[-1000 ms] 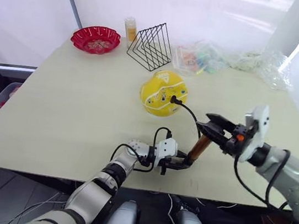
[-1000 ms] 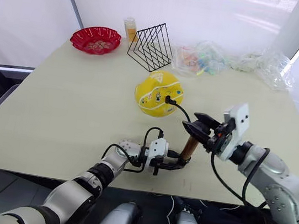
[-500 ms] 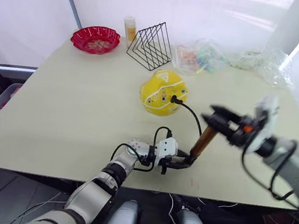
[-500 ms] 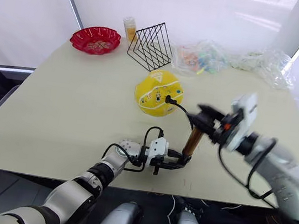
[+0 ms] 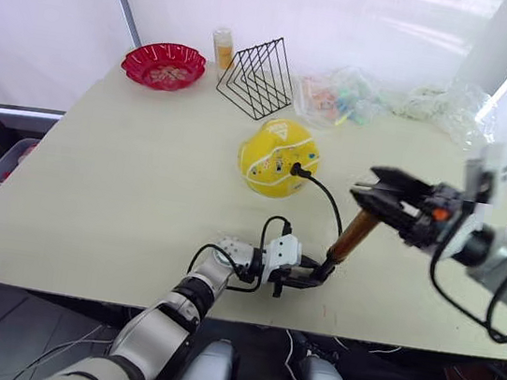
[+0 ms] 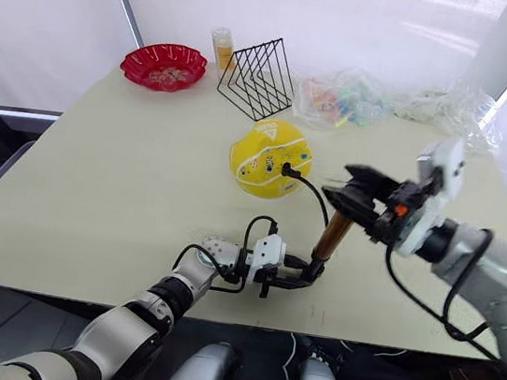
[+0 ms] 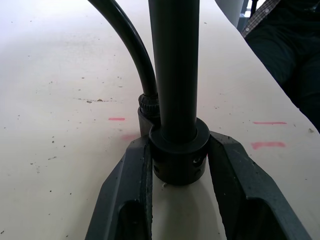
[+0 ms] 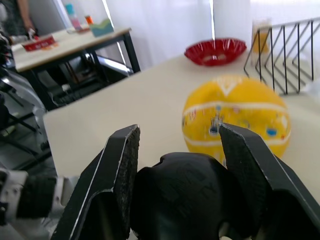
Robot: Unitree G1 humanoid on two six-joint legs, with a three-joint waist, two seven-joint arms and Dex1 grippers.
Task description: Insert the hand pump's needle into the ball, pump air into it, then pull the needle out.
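Observation:
The yellow ball [image 5: 275,157] sits round at the table's middle. The needle's black fitting [image 5: 295,168] is pressed against its right side, and the metal tip is hidden inside. A thin black hose [image 5: 330,205] curves from there down to the hand pump [image 5: 353,235]. The pump stands tilted near the front edge. My left gripper [image 7: 179,161] is shut on the pump's black bottom cap [image 7: 178,156], low on the table. Above it, my right gripper [image 5: 378,192] is shut on the black handle [image 8: 184,194].
At the back left stand a red bowl [image 5: 163,64], a small orange bottle [image 5: 221,48] and a black wire rack [image 5: 258,78]. Clear plastic bags [image 5: 440,107] lie at the back right. The table's front edge [image 5: 217,315] runs just below my left gripper.
My right gripper has risen and moved right with the handle. More of the gold tube shows between the handle and the base. The left gripper and the ball have stayed put.

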